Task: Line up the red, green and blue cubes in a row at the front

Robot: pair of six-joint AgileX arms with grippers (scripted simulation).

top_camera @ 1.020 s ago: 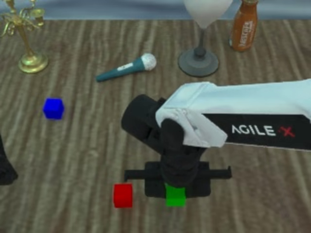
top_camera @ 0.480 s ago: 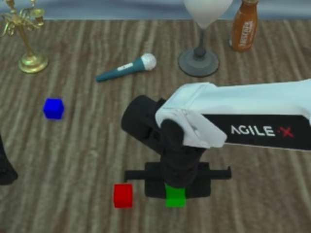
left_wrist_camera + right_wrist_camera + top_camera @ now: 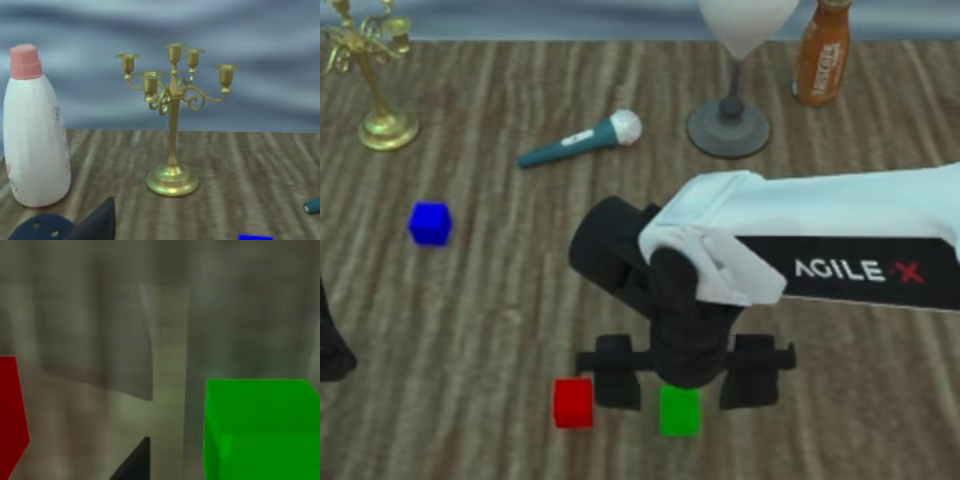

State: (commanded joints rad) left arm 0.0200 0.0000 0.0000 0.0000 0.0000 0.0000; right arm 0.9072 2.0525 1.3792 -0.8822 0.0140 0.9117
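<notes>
The right gripper [image 3: 680, 385] hung at the table's front with jaws spread wide, straddling the green cube [image 3: 679, 410], which sat on the wooden table [image 3: 500, 320] just right of the red cube [image 3: 573, 402]. The blue cube [image 3: 429, 223] lay well apart, left.

Blue cube [image 3: 429, 223] unobstructed — microphone [image 3: 581, 139] (behind) apart.

Wood-grain table [image 3: 500, 330] with the objects resting on it

Along the far edge are seen a brass candelabra [image 3: 375, 75] at left, a teal microphone [image 3: 582, 138], a white goblet [image 3: 732, 90] and a brown bottle [image 3: 823, 55] at right. A blue cube [image 3: 430, 223] is set at left; a red cube [image 3: 573, 402] and green cube [image 3: 679, 410] are placed near the front, apart.
</notes>
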